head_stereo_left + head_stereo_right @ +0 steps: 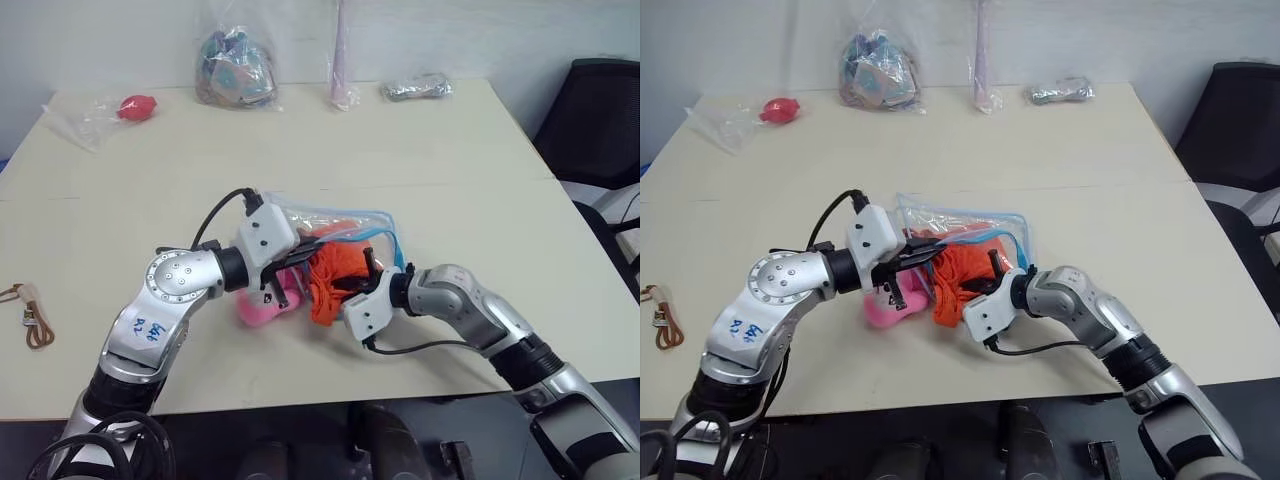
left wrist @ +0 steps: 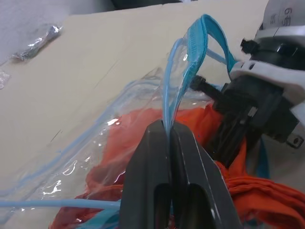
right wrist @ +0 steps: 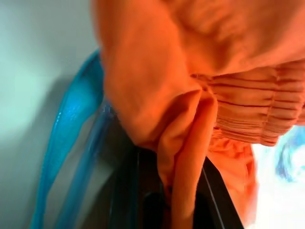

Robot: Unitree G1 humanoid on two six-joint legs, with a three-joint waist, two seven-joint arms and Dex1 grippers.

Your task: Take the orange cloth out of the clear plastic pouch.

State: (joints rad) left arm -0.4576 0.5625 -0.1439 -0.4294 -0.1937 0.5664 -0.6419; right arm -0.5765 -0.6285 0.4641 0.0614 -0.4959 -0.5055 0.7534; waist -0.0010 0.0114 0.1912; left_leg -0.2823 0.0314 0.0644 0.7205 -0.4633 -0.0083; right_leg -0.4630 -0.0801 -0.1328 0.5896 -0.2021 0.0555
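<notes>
Pinching the blue trim of the clear plastic pouch (image 1: 345, 228), the left gripper (image 2: 169, 138) fingers hold it, while the right gripper (image 3: 178, 191) fingers clamp the orange cloth (image 1: 335, 280), bunched half out at the pouch's 6 o'clock edge, near the bench (image 1: 450, 160) centre; full withdrawal remains.

A pale cream worktop (image 1: 470, 190) (a seam ran across its middle) stood against a plain white wall (image 1: 480, 35). A black office chair (image 1: 592, 110) sat at its right end, the floor below dark.
</notes>
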